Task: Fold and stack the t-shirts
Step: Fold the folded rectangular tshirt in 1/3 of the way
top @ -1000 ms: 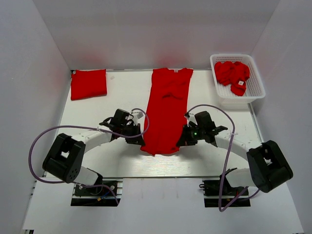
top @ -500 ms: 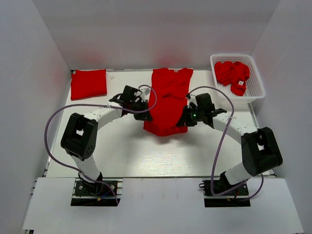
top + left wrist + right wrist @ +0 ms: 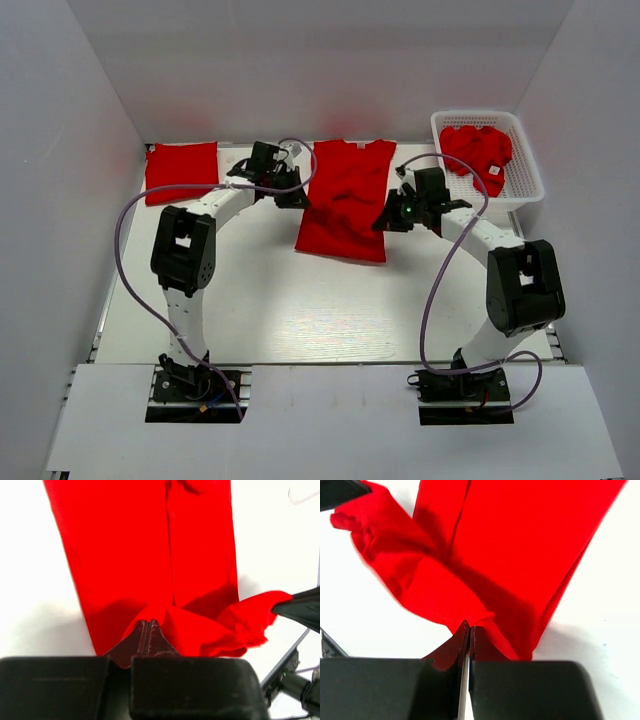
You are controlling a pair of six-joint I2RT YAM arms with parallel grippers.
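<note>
mid-fold. shirt [image 3: 345, 205] lies long at centre of table [image 3: 260, 300], collar toward the back wall, near hem lifted and doubling over toward the collar. left gripper [image 3: 297, 197] is pinched tight on the hem's left corner, right gripper [image 3: 386, 221] likewise on the right corner. folded shirt [image 3: 181, 172] sits far left; more lie crumpled in basket [image 3: 527, 165]. next, i reckon: carry hem level to collar, lay flat, release together.

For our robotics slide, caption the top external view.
Left arm and right arm, jaws shut on a red t-shirt, hold it half-folded; folded shirt left, basket right.
</note>
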